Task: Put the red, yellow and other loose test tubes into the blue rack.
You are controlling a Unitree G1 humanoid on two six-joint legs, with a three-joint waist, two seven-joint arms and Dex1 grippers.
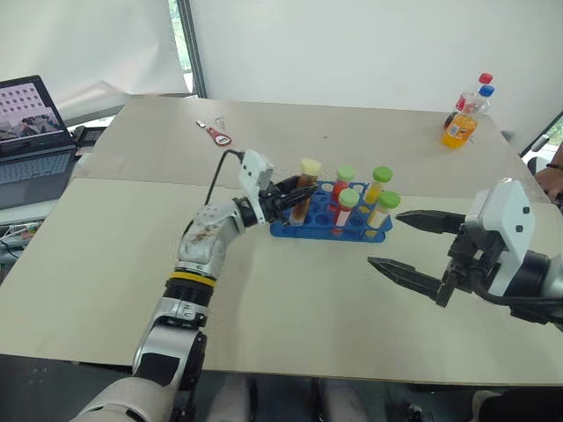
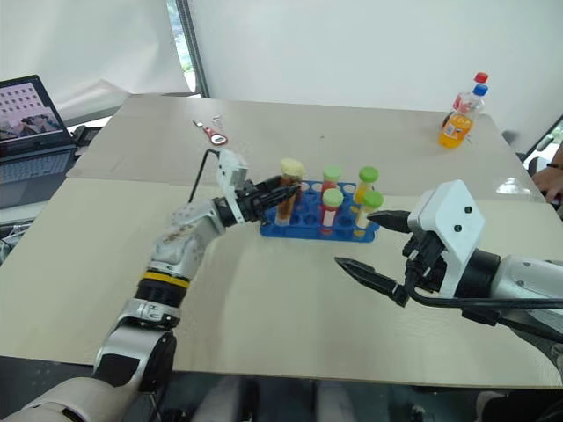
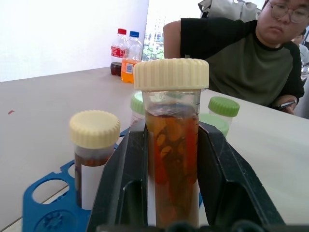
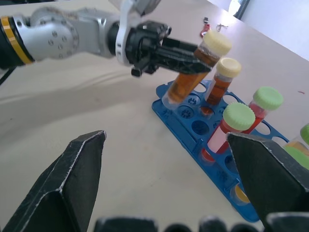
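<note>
The right gripper [image 1: 406, 244] hangs nearest the head camera, its two black fingers spread wide apart and holding nothing, well above the desk [image 1: 290, 308] and just beside the near right end of the blue rack [image 1: 327, 224]. It looks parked there to leave the other arm room. The left gripper [image 1: 288, 201] is clamped together on a cream-capped test tube [image 1: 305, 189] of amber-brown liquid, holding it by the body below the cap so the bottom end stays free to enter a hole.

The right wrist view shows that this tube leans, its foot at the rack's end holes, while a second cream-capped tube [image 4: 222, 82] stands already seated behind it. I cannot tell whether the held tube's foot has entered a hole yet. Four green-capped tubes [image 1: 347, 207], red and yellow, stand in the rack.

The left wrist view adds a seated person [image 3: 241, 58] across the desk and drink bottles [image 3: 126, 53] behind. The head views add a laptop [image 1: 31, 132] and a red-handled tool [image 1: 218, 135].
</note>
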